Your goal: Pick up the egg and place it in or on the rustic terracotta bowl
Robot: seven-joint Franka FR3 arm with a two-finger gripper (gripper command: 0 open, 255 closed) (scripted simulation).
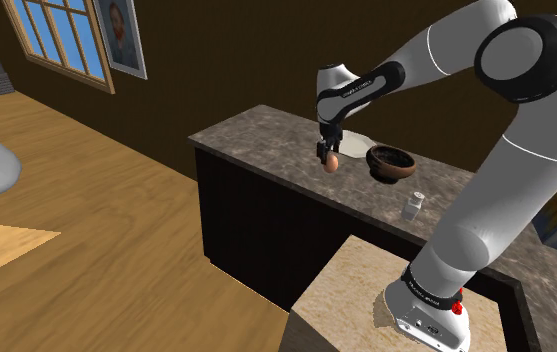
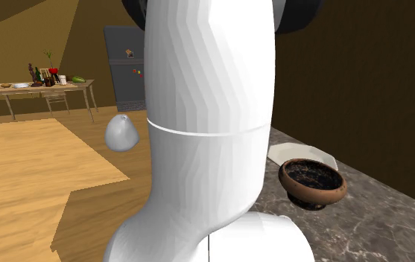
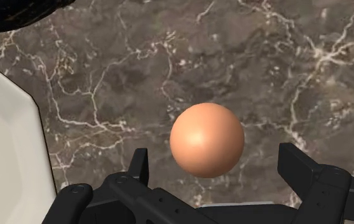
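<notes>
Wrist view shows the egg (image 3: 206, 139) between the parted fingers (image 3: 301, 167), neither touching it, so nothing looks grasped yet; closing, lifting and carrying to the brown bowl (image 1: 390, 163) near the fingers remain.

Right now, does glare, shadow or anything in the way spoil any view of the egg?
Wrist view: the smooth peach-orange egg carries one soft highlight, no glare, edges crisp on the dark veined stone countertop. Shoulder view: dim, yet the black end effector reads. Second exterior view: the white arm blocks the middle; the brown round bowl is clear.
</notes>
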